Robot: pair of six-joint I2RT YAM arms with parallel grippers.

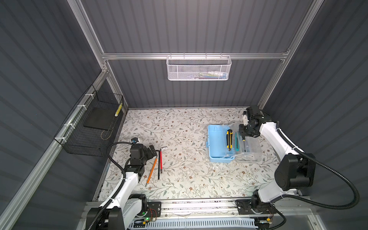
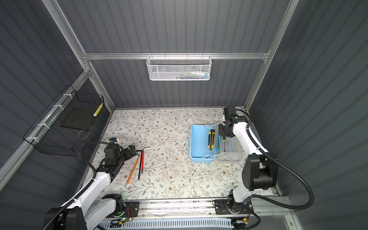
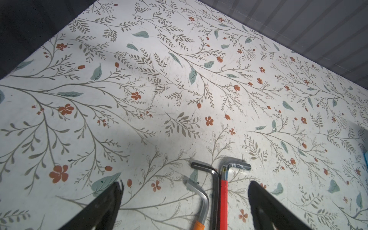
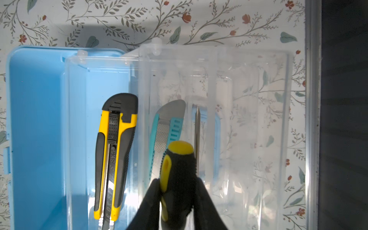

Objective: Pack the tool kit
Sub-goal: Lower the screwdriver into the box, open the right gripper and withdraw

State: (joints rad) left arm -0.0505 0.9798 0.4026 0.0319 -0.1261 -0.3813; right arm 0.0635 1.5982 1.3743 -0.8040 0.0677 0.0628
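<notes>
While lid (image 1: 252, 146) lies open, box (image 1: 216, 139) shows light-blue.

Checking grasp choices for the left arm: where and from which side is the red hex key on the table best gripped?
Probably the red sleeve mid-length, from above, jaws across the shaft. The red hex key lies flat, and the black hex key lies close along one side, so one finger must fit that narrow gap. The open left gripper hovers beside them.
</notes>
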